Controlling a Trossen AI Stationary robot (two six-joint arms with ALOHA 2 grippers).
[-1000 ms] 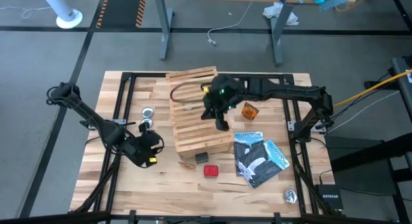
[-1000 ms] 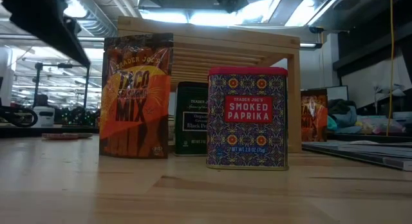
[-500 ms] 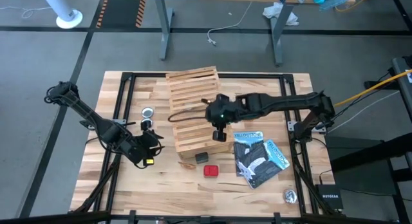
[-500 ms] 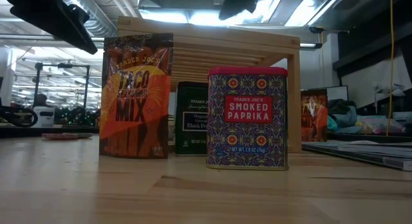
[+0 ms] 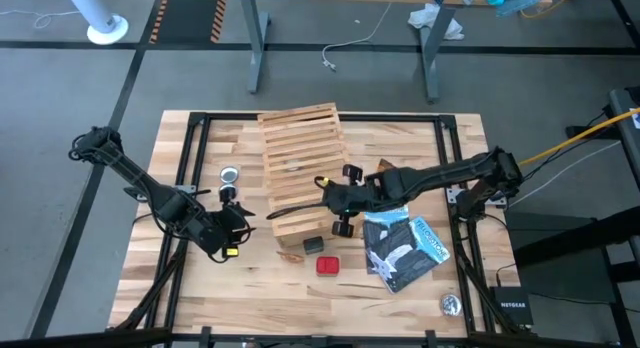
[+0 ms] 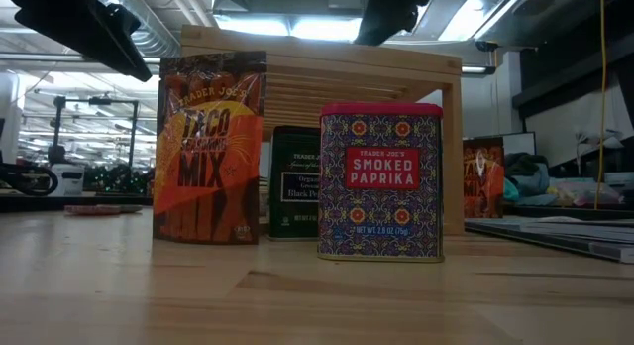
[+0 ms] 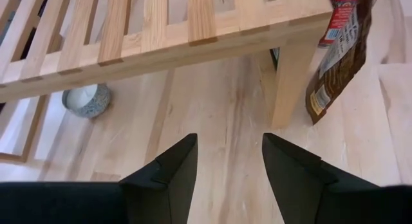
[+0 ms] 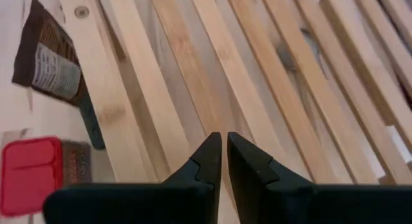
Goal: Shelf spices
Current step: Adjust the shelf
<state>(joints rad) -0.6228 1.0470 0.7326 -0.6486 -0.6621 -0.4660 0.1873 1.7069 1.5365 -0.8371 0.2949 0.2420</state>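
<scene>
The shelf (image 5: 300, 158), a light slatted wooden rack, stands mid-table on its legs. Just before its near end stand three spices: a red paprika box (image 6: 381, 181), a dark grey box (image 6: 294, 181) and an orange taco-mix packet (image 6: 210, 147). Another orange packet (image 6: 482, 181) stands right of the shelf. My right gripper (image 5: 342, 226) is shut above the shelf's near right corner; the right wrist view shows its tips (image 8: 224, 153) over the slats (image 8: 257, 89). I cannot tell whether they touch. My left gripper (image 5: 238, 228) hangs open left of the shelf, bare tabletop between its fingers (image 7: 228, 163).
Two blue-and-black booklets (image 5: 402, 248) lie right of the spices. Two silver tins sit left of the shelf, another (image 5: 450, 304) at the near right corner. The tabletop between the left gripper and the packet is bare wood.
My right gripper has swung from over the shelf's far middle toward the table's near edge and come lower, turning as it went; its fingers stay shut. My left gripper has rolled a little in place. The spices and the shelf have kept still.
</scene>
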